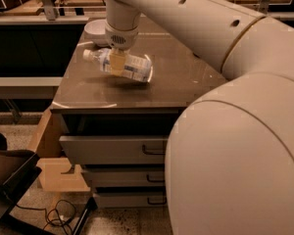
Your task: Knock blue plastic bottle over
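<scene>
Upper left of the frame: the blue plastic bottle (137, 68) is on its side over the surface (186, 84), cap pointing left. The claw (116, 66) straddles its middle and grips it.

Blue plastic bottle (135, 68) held sideways just above cabinet top (181, 84), toward back-L, cap end pointing L. Gripper (116, 62) sits over bottle's middle. Bowl (94, 29) just behind it. Drawers (112, 151) stacked under top. Chair (10, 173) on floor at L, cables (59, 218) nr it.
</scene>
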You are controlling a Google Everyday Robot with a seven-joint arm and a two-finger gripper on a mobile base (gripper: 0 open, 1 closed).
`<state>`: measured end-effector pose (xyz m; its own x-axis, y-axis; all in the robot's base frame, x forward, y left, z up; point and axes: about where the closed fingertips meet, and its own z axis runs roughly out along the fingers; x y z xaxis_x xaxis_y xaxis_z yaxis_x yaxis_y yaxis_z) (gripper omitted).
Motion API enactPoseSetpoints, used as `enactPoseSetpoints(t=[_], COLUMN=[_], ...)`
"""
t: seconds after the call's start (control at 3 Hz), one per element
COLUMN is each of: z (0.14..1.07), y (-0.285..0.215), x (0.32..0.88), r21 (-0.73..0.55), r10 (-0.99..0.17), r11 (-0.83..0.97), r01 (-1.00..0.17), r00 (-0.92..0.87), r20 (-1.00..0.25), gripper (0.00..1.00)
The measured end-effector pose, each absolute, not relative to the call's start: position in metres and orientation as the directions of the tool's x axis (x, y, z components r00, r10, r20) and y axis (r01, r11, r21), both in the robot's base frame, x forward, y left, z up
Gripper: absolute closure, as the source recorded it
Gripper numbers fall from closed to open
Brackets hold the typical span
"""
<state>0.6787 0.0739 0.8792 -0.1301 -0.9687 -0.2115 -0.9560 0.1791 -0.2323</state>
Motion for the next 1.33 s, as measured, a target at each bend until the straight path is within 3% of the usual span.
enactPoseSetpoints(t=[0.67,1.33], z=[0.853,0.849], y=[0.077,0.078], x=[0.67,0.67], r21=[-0.171,-0.169], r10=[-0.945,-0.945], r11=[0.209,0.208], r01=[-0.963,-0.963], r00=[-0.154,-0.153], r20=[-0.288,-0.29], gripper=[1.0,0.61])
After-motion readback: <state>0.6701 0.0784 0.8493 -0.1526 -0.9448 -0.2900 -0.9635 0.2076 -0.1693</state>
